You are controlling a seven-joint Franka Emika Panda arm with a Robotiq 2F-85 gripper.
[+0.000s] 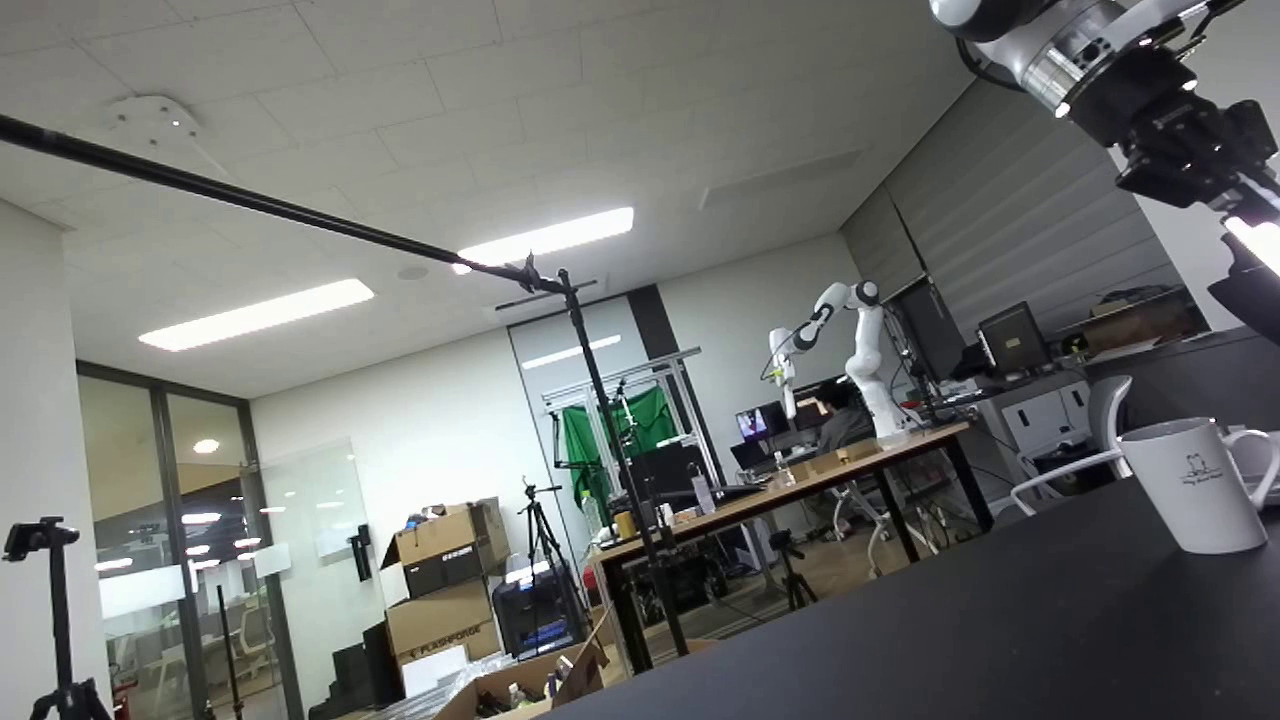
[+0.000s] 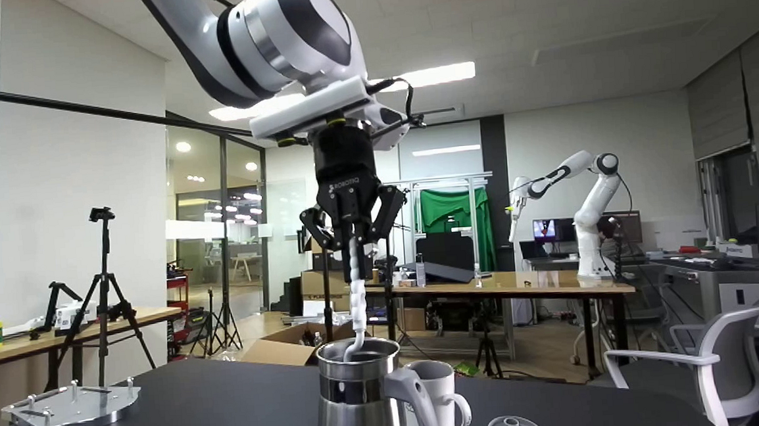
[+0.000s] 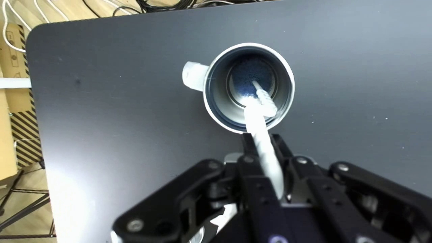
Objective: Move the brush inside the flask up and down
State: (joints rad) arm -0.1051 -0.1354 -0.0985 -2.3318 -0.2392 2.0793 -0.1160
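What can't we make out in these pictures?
Lower end of the white twisted brush: in an exterior view, hidden by the silver metal flask.
Flask's base: cut off by that view's bottom edge.
Lettering on the white cylindrical mug: in an exterior view, too small to read.
Brush surface: wrist view, partly washed out by glare.

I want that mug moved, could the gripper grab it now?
Probably not: the gripper is closed on the brush, which reaches into the flask, leaving no free grip for the mug.

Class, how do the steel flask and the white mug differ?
The flask is shiny metal; the mug is white with a small print. The flask looks taller than the mug. The brush dips into the flask, not the mug. Both stand upright, each with a handle.
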